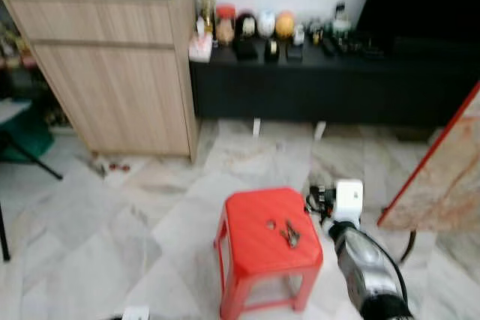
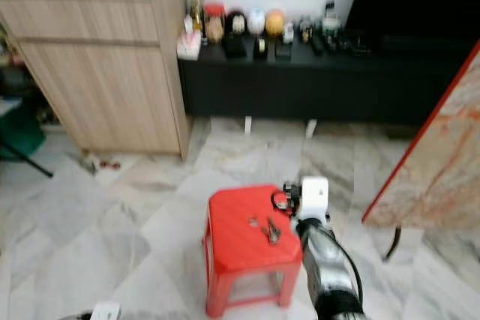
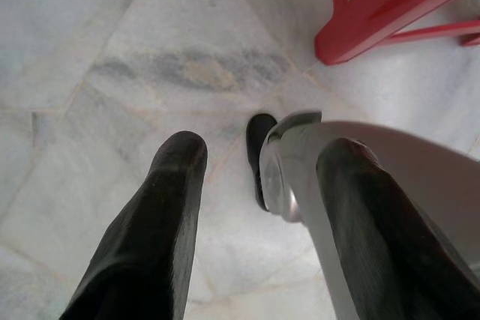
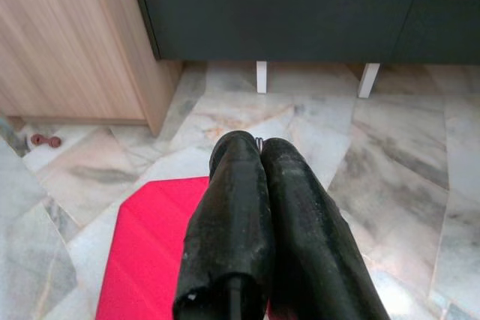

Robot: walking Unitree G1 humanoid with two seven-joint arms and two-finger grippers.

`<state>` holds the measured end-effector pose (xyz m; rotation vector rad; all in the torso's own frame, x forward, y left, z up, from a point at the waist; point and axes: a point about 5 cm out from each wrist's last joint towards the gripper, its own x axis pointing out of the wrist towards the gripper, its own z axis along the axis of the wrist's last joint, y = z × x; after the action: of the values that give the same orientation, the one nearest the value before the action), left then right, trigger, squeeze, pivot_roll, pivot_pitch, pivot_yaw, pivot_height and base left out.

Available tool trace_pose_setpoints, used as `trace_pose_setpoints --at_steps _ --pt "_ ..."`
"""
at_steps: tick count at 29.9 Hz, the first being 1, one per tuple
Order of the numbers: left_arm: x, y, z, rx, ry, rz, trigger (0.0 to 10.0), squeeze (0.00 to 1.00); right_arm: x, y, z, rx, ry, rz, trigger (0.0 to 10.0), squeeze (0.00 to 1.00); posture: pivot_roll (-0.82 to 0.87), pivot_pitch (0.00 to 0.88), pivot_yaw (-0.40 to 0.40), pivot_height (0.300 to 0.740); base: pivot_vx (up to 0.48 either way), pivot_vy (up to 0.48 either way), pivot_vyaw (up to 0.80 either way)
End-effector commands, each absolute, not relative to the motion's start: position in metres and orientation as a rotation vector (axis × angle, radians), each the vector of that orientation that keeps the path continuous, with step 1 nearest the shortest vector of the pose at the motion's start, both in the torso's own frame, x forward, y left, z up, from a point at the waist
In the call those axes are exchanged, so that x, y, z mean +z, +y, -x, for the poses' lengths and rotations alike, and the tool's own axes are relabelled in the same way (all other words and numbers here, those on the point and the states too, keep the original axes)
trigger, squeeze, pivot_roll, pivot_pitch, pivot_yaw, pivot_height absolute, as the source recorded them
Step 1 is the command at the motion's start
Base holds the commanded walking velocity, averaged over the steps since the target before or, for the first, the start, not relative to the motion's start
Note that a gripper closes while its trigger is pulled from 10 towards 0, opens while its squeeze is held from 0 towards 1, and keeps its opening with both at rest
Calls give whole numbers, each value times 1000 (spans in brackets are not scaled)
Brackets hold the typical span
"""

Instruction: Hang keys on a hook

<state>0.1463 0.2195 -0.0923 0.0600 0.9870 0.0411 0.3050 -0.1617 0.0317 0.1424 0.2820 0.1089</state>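
We see a marble floor [image 1: 112, 222] running back to a wooden cabinet [image 1: 112, 73] on the left and a long black console [image 1: 330, 88] beside it, its top crowded with small ornaments [image 1: 255, 31]. On the right a stone slab [image 1: 442, 177] with a red edge leans into view. In the middle of the floor stands a red stool [image 1: 266, 241]. The keys [image 1: 289, 234] lie on its seat, toward the right side, flat and touched by nothing. Our right arm [image 1: 367, 264] reaches forward just right of the stool, and our right gripper [image 4: 259, 157] hangs over the stool's far edge, its two fingers pressed together with a small thin metal piece between their tips. Our left gripper [image 3: 259, 162] hangs low above the floor near a stool leg, fingers spread apart and empty.
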Motion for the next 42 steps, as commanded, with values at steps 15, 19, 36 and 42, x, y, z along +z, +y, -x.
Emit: trace_pose_setpoints --at_steps 15,19,36,42 --pt "-93 216 -147 27 993 -62 10000 0 9 -173 -292 46 441 -163 10000 0 54 0 -94 740 0 0 0" --pt "-93 219 -146 26 998 -64 10000 0 9 -168 -291 74 435 -178 10000 0 36 0 -79 740 0 0 0" --pt "-93 216 -147 5 1007 -92 10000 0 7 -167 -290 60 452 -174 10000 0 41 0 -77 740 0 -214 0" --pt "-93 216 -147 6 1003 -91 10000 0 8 -166 -290 71 454 -171 10000 0 42 0 -79 740 0 -338 0"
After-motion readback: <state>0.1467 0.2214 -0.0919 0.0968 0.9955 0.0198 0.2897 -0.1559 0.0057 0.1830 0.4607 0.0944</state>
